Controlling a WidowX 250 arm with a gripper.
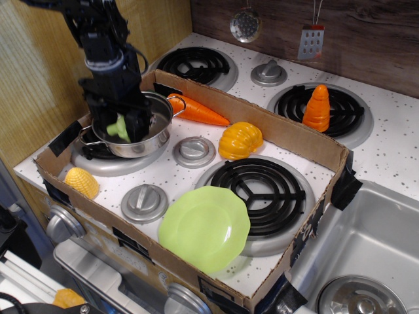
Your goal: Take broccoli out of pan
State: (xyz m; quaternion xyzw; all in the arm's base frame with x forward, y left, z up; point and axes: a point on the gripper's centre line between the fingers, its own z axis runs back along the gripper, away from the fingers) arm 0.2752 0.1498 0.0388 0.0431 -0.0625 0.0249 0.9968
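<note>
The broccoli (pixel 118 128), a small light-green floret, sits inside the pan (pixel 145 145), a shiny steel pot on the front-left burner. My gripper (pixel 120 123) reaches down into the pan from above. Its black fingers (pixel 139 122) stand on either side of the broccoli and are shut on it. The floret is a little above the pan's bottom, tilted. The arm hides the back of the pan.
A cardboard wall (pixel 262 124) boxes in the front stove area. Inside it lie an orange carrot (pixel 200 111), a yellow-orange squash (pixel 240 140), a lime-green plate (pixel 205 227), yellow corn (pixel 81 182) and grey knobs (pixel 194 151). A sink (pixel 373 255) is at the right.
</note>
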